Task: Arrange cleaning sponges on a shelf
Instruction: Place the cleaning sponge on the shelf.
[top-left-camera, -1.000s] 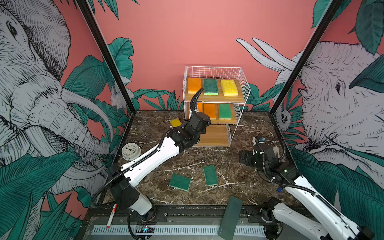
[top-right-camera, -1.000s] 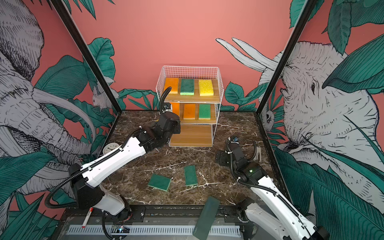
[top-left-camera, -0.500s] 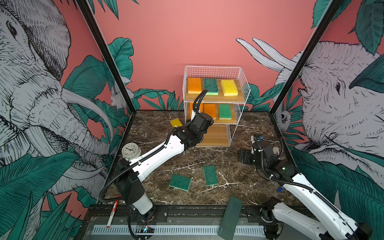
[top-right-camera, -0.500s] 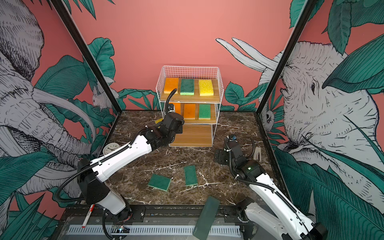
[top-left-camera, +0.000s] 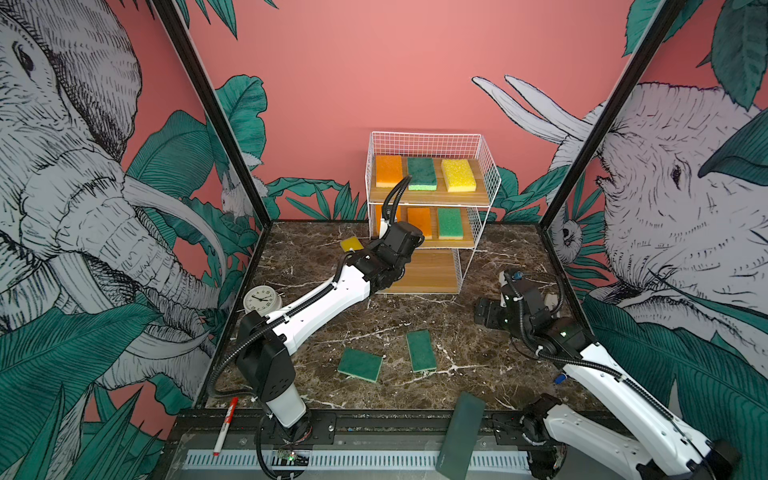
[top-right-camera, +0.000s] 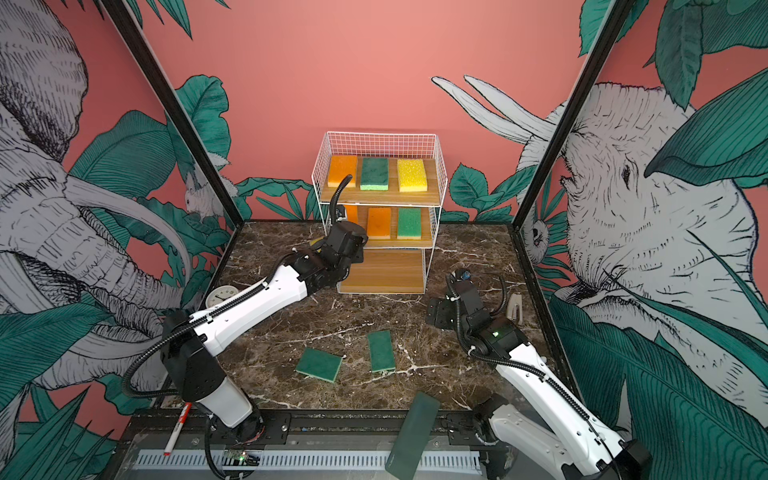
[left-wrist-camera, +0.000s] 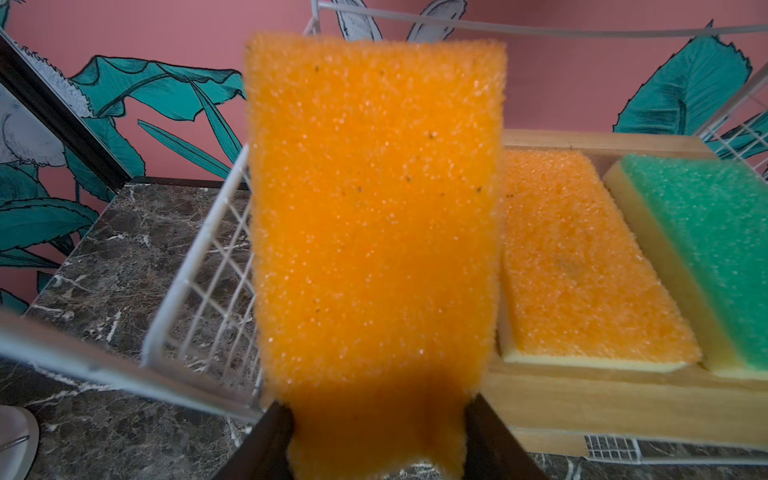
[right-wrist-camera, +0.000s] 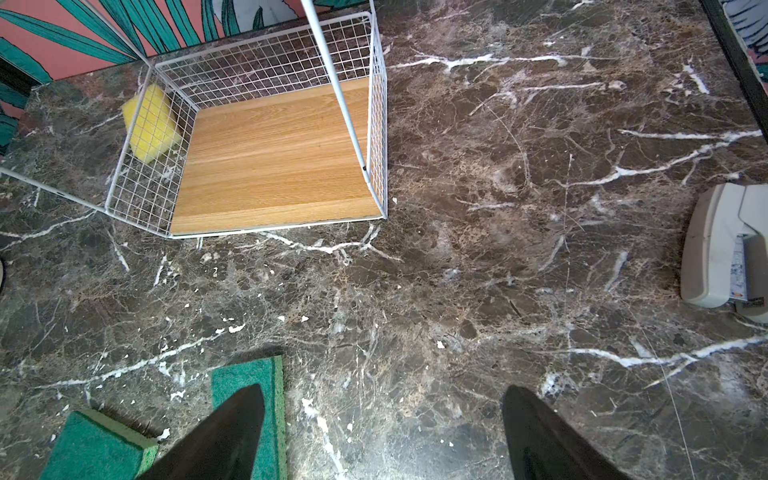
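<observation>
A white wire shelf (top-left-camera: 426, 143) stands at the back of the table (top-left-camera: 478, 266). At its middle board the left gripper (left-wrist-camera: 376, 411), far nearer than the right, pinches an orange sponge (left-wrist-camera: 374, 208) by one short end. The sponge's long axis points into the shelf, at the free spot just beside a second orange sponge (left-wrist-camera: 582, 257) lying there. The right gripper (right-wrist-camera: 382, 392) hangs spread and empty above the table.

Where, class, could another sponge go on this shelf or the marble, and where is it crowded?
Free: the bottom board of the shelf, and the marble between it and the two green sponges. Crowded: the top board is full with three sponges; the middle board holds two, with the left end effector holding an orange sponge over its remaining gap.
</observation>
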